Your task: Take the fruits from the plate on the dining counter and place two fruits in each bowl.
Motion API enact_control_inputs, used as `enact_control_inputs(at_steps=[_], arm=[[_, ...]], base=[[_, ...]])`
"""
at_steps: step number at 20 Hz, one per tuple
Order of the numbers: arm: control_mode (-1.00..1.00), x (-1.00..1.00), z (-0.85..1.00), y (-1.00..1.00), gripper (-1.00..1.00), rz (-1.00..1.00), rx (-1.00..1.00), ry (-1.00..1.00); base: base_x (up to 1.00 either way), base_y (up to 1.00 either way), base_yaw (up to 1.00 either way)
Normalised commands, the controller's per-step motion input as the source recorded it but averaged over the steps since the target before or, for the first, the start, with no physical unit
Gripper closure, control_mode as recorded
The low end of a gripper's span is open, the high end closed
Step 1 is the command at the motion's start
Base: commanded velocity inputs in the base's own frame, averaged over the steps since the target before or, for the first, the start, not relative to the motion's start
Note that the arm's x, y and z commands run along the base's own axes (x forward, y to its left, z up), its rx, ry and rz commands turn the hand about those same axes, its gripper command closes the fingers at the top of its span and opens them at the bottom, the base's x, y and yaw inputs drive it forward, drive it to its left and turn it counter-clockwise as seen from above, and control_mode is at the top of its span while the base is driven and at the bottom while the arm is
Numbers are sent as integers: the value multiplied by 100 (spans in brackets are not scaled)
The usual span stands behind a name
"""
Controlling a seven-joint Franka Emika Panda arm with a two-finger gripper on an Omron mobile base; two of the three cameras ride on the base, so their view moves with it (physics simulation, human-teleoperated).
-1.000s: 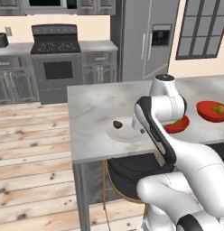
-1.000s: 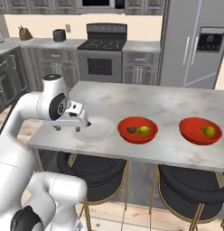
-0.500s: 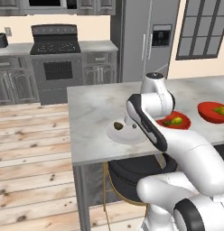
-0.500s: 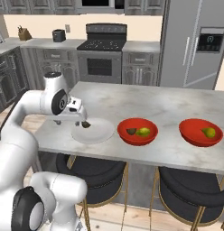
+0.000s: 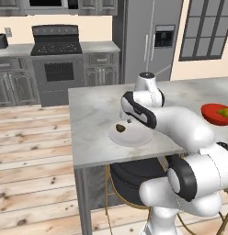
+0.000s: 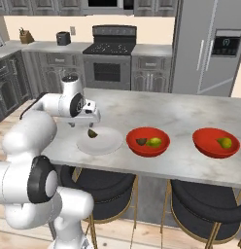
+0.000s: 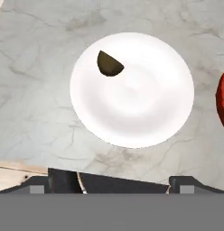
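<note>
White plate (image 7: 132,90) sits below our gripper (image 6: 91,123), its fingers spread wide, grasping nothing, above one brown fruit (image 7: 108,63).

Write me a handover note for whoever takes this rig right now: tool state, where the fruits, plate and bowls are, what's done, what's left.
Tool: above the flat white plate, nothing seen in it; it is open.
Plate, on the light-grey marbled dining counter: one dark brown-olive fruit left.
Nearer glossy red bowl: one dark fruit and one yellow-green pear-like fruit; that bowl is done.
Farther red bowl: one yellow-green fruit.
Left: move the plate's last fruit into the farther bowl.
</note>
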Motion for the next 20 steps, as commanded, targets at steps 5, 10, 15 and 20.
enact_control_inputs(at_steps=[5, 10, 15, 20], arm=[[-100, 66, -44, 4, -100, 9, -1, 4], [-100, 42, -32, 0, -100, 0, -3, -4], [-100, 74, -52, 0, -100, 5, 0, 0], [-100, 54, -32, 1, -100, 17, 0, 0]], base=[[0, 0, 0], [0, 0, 0], [0, 0, 0], [0, 0, 0]])
